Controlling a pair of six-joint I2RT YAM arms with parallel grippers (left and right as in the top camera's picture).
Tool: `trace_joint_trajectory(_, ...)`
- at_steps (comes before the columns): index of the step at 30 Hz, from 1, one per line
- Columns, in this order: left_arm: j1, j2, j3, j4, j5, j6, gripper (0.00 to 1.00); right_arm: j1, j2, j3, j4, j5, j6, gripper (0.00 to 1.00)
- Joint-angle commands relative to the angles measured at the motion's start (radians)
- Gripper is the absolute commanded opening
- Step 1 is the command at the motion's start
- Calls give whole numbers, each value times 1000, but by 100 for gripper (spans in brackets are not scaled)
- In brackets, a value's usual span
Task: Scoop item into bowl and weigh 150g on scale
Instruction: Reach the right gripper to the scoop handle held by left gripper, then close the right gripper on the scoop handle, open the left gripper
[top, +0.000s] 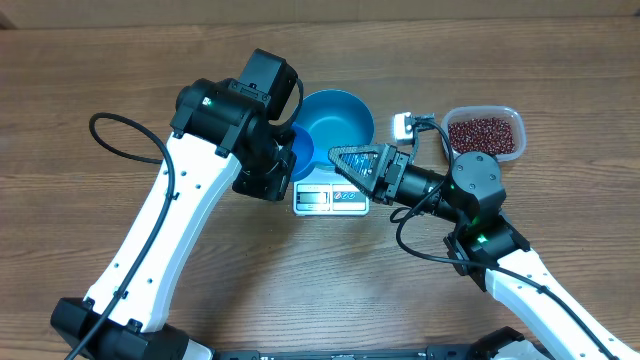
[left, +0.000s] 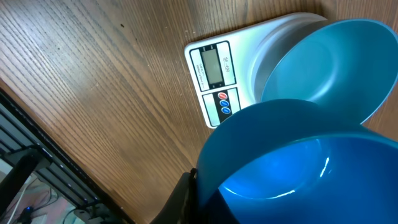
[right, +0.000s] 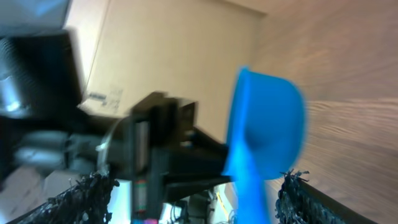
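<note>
Overhead, my left pincer (top: 280, 162) is clenched on a small bright blue scoop (top: 301, 150), which it holds just beside the left rim of the bowl (top: 340, 118). My right pincer (top: 345, 158) faces the scoop from the other side with its jaws spread wide, gripping nothing (its own wrist view is blurred, so I cannot tell whether a finger brushes the handle). The bowl sits on the scale (top: 332, 200), covering its rear part, and the display strip shows in front. The beans (top: 483, 133) lie in a clear tub (top: 512, 116) right of the bowl, apart from it, on the wooden tabletop (top: 100, 60).
</note>
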Motion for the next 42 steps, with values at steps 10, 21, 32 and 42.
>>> trace_joint_trajectory(10,-6,3,3,0,7,-63,4,6,-5,16,5,139,-1,75)
trace_joint_trajectory(21,-6,3,3,1,76,-89,4,8,-5,16,-11,135,-5,48)
trace_joint_trajectory(32,-6,3,3,1,87,-93,4,8,-5,16,-11,136,-5,35)
trace_joint_trajectory(42,-19,3,3,5,82,-92,4,8,-5,16,-11,138,-5,33)
